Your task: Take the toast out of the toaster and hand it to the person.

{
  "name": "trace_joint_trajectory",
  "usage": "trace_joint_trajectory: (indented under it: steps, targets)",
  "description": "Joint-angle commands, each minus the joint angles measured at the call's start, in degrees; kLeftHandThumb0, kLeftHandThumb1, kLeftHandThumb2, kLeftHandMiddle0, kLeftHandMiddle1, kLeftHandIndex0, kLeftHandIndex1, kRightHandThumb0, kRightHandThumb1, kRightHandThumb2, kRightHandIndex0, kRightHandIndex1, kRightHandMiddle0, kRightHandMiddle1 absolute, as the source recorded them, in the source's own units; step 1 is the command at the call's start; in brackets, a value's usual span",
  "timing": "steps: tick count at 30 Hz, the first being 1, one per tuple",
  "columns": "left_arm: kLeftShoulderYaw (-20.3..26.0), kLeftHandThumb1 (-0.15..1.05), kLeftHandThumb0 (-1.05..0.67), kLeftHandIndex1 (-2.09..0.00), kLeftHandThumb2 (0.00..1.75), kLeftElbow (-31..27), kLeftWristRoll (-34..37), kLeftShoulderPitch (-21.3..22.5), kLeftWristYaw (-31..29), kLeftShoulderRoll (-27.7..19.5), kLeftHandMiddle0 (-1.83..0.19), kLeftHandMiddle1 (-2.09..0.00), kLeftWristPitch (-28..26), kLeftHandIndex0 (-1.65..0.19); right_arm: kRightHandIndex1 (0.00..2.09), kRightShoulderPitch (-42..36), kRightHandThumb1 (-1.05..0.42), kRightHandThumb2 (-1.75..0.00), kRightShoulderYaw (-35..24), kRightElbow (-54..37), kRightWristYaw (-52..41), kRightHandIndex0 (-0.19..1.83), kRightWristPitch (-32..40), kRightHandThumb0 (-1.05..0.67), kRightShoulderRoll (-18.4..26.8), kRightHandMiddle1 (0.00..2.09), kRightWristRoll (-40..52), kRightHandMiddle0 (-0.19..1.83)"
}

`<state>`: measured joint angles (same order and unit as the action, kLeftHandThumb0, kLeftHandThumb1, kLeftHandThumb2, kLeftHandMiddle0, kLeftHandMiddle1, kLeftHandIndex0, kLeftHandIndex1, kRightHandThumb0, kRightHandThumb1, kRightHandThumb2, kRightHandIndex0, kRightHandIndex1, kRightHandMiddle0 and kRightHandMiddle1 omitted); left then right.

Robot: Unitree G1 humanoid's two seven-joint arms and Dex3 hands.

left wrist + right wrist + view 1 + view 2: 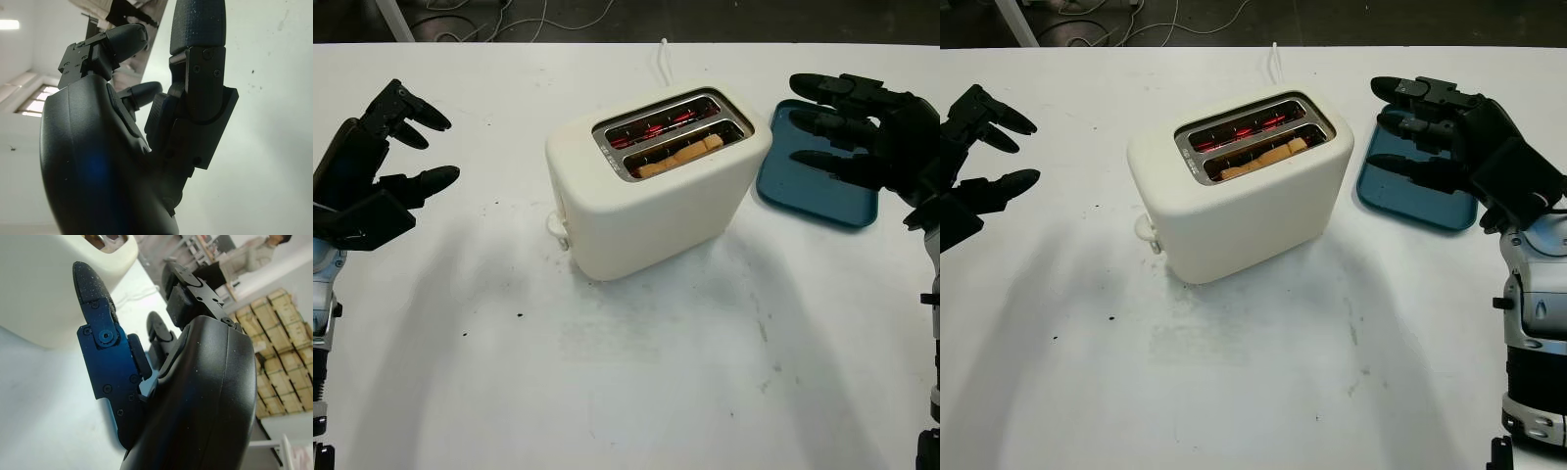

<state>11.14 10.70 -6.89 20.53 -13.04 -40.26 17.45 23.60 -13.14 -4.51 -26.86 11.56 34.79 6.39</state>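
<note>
A cream two-slot toaster point(656, 191) stands in the middle of the white table point(636, 372). A slice of brown toast point(680, 157) sits low in its nearer slot; the farther slot glows red inside. My left hand point(406, 147) hangs open above the table well left of the toaster, holding nothing. My right hand point(827, 122) is open to the right of the toaster, over the blue tray point(813, 186), fingertips pointing toward the toaster. The toaster's side point(44, 289) rises beyond that hand's thumb in the right wrist view.
The blue tray lies flat at the right of the toaster. A white cord point(661, 61) runs from behind the toaster to the table's far edge. A person point(244, 257) stands far off in the right wrist view, beside stacked boxes.
</note>
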Motion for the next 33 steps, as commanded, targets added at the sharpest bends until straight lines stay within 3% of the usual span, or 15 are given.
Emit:
trace_joint_trajectory:
  steps: [1, 33]
  targets:
    - [0.33, 0.92, -1.05, -1.52, 0.41, -0.55, 0.26, -0.65, -0.05, 0.47, 0.00, -1.68, -0.12, 0.00, 0.01, 0.05, -0.80, 0.00, -0.18, -0.45, 0.23, 0.54, 0.13, -0.62, 0.23, 0.00, 0.47, 0.52]
    - [0.44, 0.92, -1.05, -1.51, 0.40, -0.22, 0.37, -0.86, 0.04, 0.67, 0.00, -1.67, 0.34, 0.00, 0.00, -0.04, -0.81, 0.00, -0.35, -0.14, -0.25, 0.53, -0.50, -0.63, 0.29, 0.00, 0.77, 0.51]
